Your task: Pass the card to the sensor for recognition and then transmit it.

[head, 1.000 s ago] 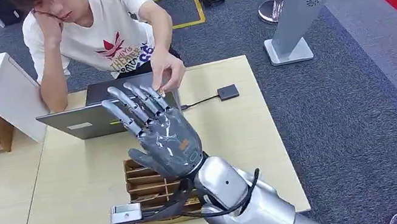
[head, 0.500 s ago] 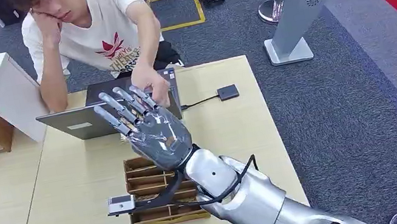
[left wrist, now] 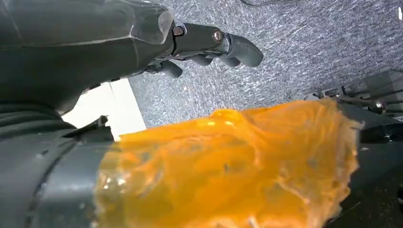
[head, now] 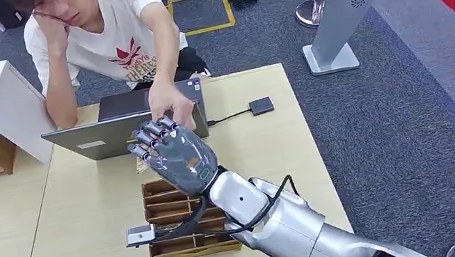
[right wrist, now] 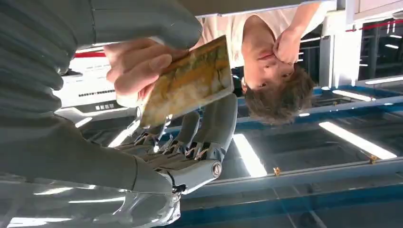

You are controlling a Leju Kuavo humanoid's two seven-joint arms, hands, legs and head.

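Two hands: left hand (left wrist: 214, 45) hangs over grey carpet, right hand (head: 173, 158) is raised over the table (head: 82, 203)
Left hand state: fingers curled in, nothing in them; palm cut off by its own grey cover
Orange mass (left wrist: 228, 166): blurred, close to the left wrist lens, can't make out what it is
Laptop (head: 116, 134): far side of the table, lid partly hidden by the right hand
Person (head: 115, 28): seated at the far edge, head cut off at the frame top
Person's hand (right wrist: 138, 66): pinches the card's end
Card (right wrist: 187, 88): at the right hand, between its thumb side and its fingers (right wrist: 218, 123); hidden by the hand in the head view
Right hand state: fingers bent toward the card; can't tell whether they clamp it or just touch
Wooden tray (head: 189, 245): near edge, partly covered by the right arm
Sensor (head: 262, 105): small black box, right of the laptop, cable running left
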